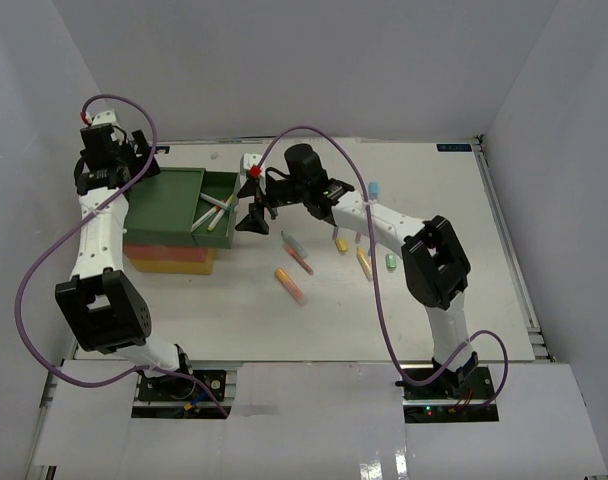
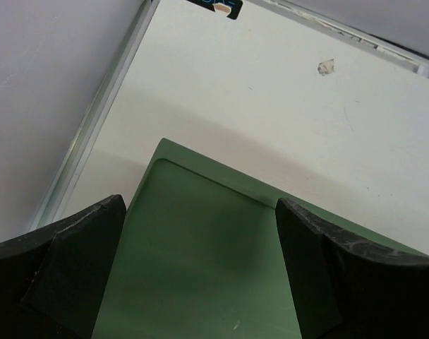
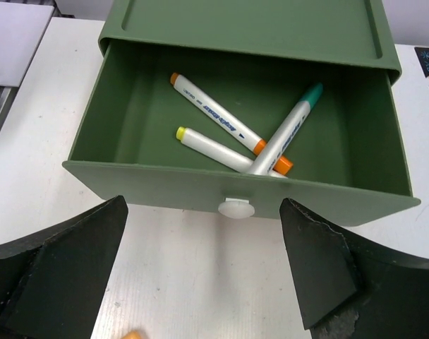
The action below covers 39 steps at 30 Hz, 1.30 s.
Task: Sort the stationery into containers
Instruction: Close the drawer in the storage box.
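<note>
Three markers (image 3: 218,119) in green drawer (image 3: 165,185)

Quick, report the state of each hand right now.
Left hand: open, holding nothing.
Right hand: open, holding nothing, facing the open green drawer.

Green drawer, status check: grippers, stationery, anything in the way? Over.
Left gripper open, empty, over the green bin. Right gripper open, empty, facing the open green drawer. Three markers inside; several pens loose on the table. Drawer mouth unobstructed.
</note>
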Each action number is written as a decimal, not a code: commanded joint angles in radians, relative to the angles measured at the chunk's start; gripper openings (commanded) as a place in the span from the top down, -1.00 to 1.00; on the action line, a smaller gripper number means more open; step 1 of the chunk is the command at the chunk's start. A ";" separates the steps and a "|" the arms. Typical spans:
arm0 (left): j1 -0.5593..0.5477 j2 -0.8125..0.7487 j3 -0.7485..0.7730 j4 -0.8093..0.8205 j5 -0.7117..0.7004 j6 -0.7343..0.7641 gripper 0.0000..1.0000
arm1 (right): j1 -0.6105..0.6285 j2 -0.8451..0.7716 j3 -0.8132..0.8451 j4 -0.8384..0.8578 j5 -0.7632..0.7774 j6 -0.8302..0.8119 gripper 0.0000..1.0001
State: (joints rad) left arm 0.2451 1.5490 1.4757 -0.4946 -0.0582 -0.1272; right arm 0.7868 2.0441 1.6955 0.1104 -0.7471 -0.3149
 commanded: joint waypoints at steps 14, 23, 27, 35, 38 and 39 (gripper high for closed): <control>0.000 -0.017 -0.064 -0.019 0.221 -0.092 -0.96 | 0.048 0.151 0.240 0.060 -0.078 0.069 -0.93; 0.000 -0.033 -0.081 -0.018 0.216 -0.138 -0.96 | 0.101 0.243 0.311 0.199 -0.054 0.177 -0.95; 0.000 -0.041 -0.092 -0.019 0.196 -0.153 -0.96 | 0.118 0.293 0.358 0.245 -0.031 0.223 -0.95; 0.003 -0.069 -0.062 -0.047 0.094 -0.163 -0.96 | 0.120 0.222 0.278 0.256 0.049 0.202 -0.96; 0.002 -0.079 -0.019 -0.058 0.074 -0.160 -0.96 | 0.108 0.141 0.164 0.252 0.109 0.166 -0.96; 0.002 -0.081 -0.006 -0.067 0.074 -0.160 -0.96 | 0.097 0.122 0.138 0.255 0.124 0.163 -0.96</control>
State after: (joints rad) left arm 0.2626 1.5204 1.4265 -0.4522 -0.0010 -0.2535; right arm 0.8852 2.2780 1.8927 0.2970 -0.6861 -0.1097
